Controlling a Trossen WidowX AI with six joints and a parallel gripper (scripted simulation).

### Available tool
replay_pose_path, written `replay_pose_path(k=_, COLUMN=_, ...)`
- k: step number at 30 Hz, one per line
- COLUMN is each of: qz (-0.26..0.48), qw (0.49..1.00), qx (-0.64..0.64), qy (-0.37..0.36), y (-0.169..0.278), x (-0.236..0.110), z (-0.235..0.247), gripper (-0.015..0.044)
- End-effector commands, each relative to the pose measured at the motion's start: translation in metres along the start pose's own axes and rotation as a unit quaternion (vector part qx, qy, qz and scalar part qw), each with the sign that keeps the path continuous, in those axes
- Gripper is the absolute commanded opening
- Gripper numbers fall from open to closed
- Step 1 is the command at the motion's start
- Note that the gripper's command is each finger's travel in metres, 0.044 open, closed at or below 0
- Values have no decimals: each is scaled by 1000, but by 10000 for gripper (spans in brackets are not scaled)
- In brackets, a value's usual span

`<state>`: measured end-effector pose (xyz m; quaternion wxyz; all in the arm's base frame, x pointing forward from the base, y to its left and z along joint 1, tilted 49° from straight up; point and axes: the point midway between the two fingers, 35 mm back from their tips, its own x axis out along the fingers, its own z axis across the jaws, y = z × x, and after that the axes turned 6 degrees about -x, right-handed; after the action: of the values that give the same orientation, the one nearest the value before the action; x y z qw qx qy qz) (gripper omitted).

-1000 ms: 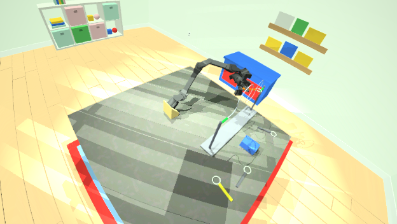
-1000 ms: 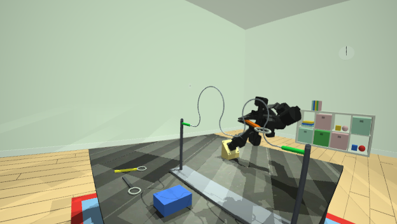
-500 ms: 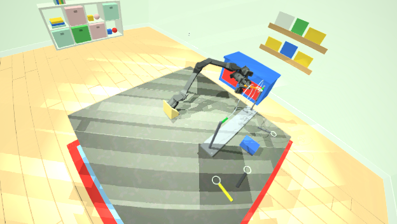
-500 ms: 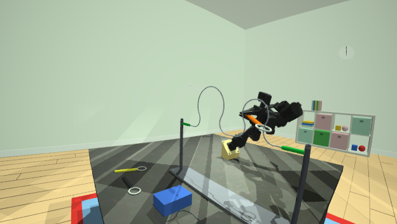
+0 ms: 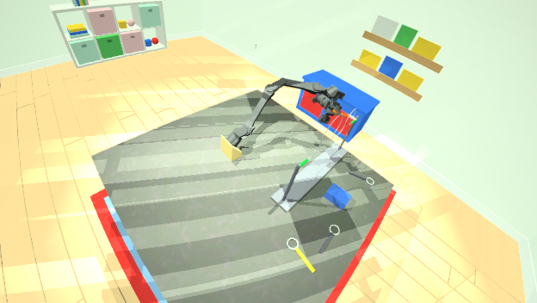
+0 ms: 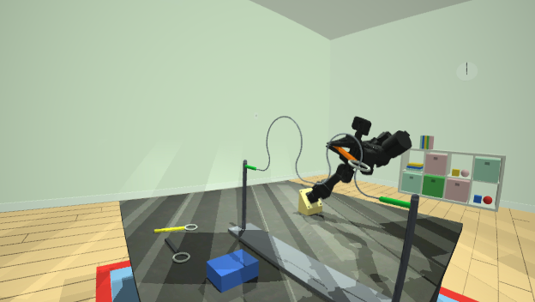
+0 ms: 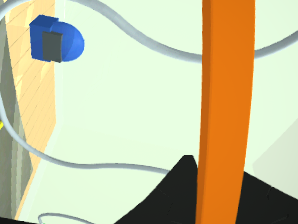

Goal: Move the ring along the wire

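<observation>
The ring (image 6: pixel 359 166) is held in the air above the surface (image 6: pixel 171 206), partway along the wire (image 6: pixel 285 129), between the two posts. In the exterior view the ring lies nearly flat, with the grey wire running through or close past it; whether the two touch cannot be determined. The orange handle (image 6: pixel 343 152) slopes up from the ring into the gripper (image 6: pixel 348 150), whose fingers are closed on the handle. In the wrist view the orange handle (image 7: pixel 226 110) runs top to bottom through the frame, with loops of grey wire (image 7: pixel 120 26) behind it.

The arm (image 5: pixel 262 103) rises from a tan base block (image 5: pixel 230 150) and reaches toward the far post (image 5: pixel 344 131). Both posts stand on a grey base plate (image 5: pixel 310 172). Each post carries a green wire section: one at the near post (image 6: pixel 406 244), marked (image 6: pixel 394 202), and one at the other post (image 6: pixel 244 193), marked (image 6: pixel 250 167).

Other items on the surface:
- a blue block (image 6: pixel 232 269) beside the base plate;
- a yellow-handled ring (image 6: pixel 176 229);
- a dark-handled ring (image 6: pixel 177 252);
- a further dark-handled ring (image 5: pixel 362 177) beyond the plate, seen from the top.
</observation>
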<state>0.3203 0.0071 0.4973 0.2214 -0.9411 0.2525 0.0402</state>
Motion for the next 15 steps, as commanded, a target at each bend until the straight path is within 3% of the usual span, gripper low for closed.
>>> replay_pose_path(k=1, qz=0, qw=1000, qx=5, qy=-5, y=-1, x=1, z=-2, gripper=-150)
replay_pose_path(k=15, qz=-6, qw=995, qx=87, qy=-53, y=-3, x=0, z=5, gripper=-150)
